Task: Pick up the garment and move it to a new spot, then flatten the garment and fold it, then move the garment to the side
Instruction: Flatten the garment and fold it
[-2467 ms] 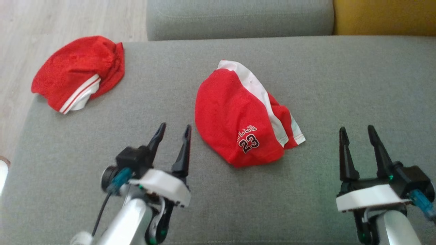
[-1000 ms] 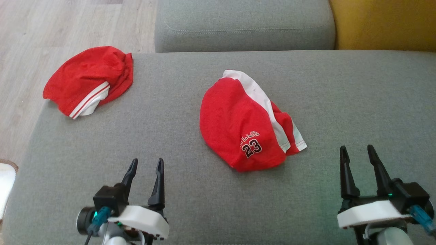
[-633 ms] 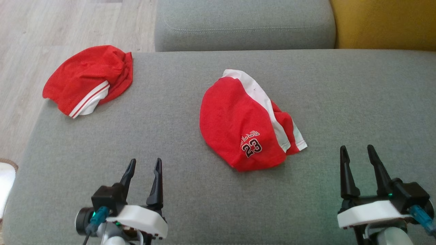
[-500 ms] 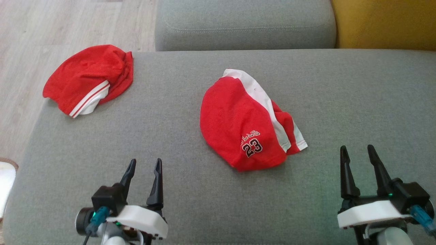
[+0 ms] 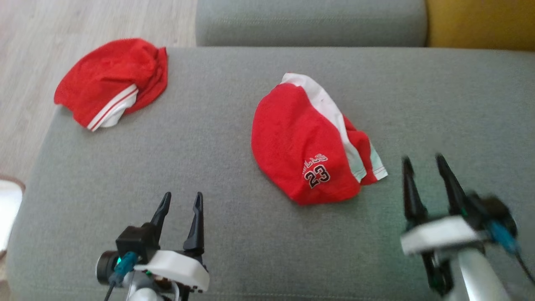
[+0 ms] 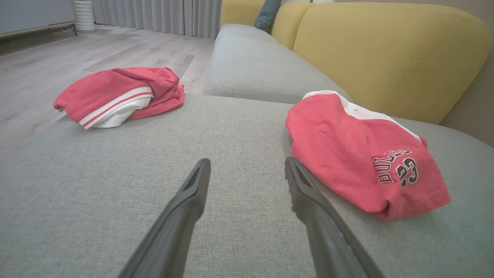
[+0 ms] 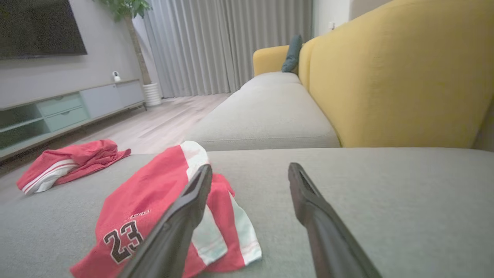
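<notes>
Garment, red numbered 23 (image 5: 301, 142): loosely bunched near the middle of the grey sofa seat cushion (image 5: 209, 146); white side panel along its far and right edges; black-and-white number and arched lettering on the near corner; a red-and-white hem flap spread toward the robot's right; touched by neither gripper.

Left gripper (image 5: 182, 196): near edge of the cushion, to the left of the numbered garment and apart from it; fingers spread, nothing between them; in the left wrist view the right-hand finger points just beside the garment's near-left edge.

Right gripper (image 5: 422, 159): blurred in the head view; near the garment's right hem flap, whether touching it cannot be told; fingers wide apart and empty; in the right wrist view the left finger overlaps the flap.

Second red garment (image 5: 108, 79): crumpled, white-striped band showing, at the cushion's far left corner; well apart from the first.

Yellow backrest (image 5: 480, 21): behind the cushion, far right.

Adjoining grey seat cushion (image 5: 309, 21): beyond the far edge.

Pale wood floor (image 5: 83, 21): to the left of the sofa.
</notes>
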